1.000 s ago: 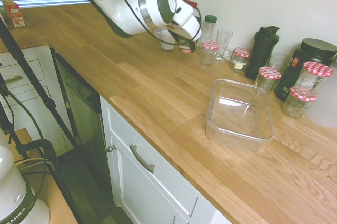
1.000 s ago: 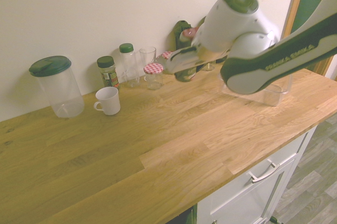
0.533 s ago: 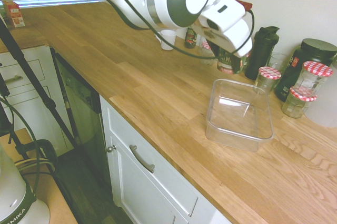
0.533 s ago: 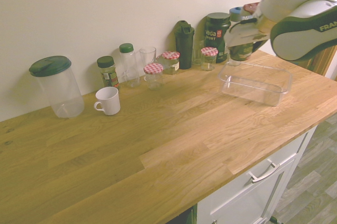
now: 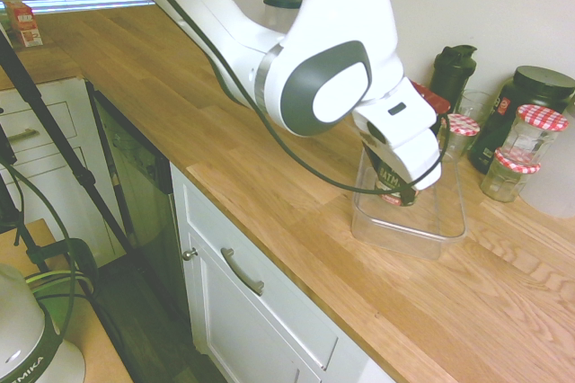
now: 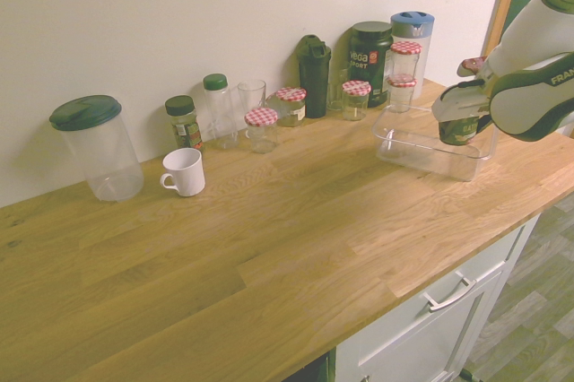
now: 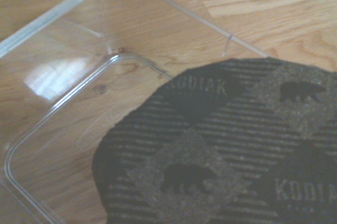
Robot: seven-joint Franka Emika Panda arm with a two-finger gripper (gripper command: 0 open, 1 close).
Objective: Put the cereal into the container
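Only visible in the second exterior view: lidded clear canister near the countertop's left end, then white mug, all empty. Further right along the back edge, checked-lid jars, black shaker. Near the right end, container, bare inside. Cereal pinched in the gripper, hanging just above the container's right half. From the wrist, only its plaid lid over clear tub floor.
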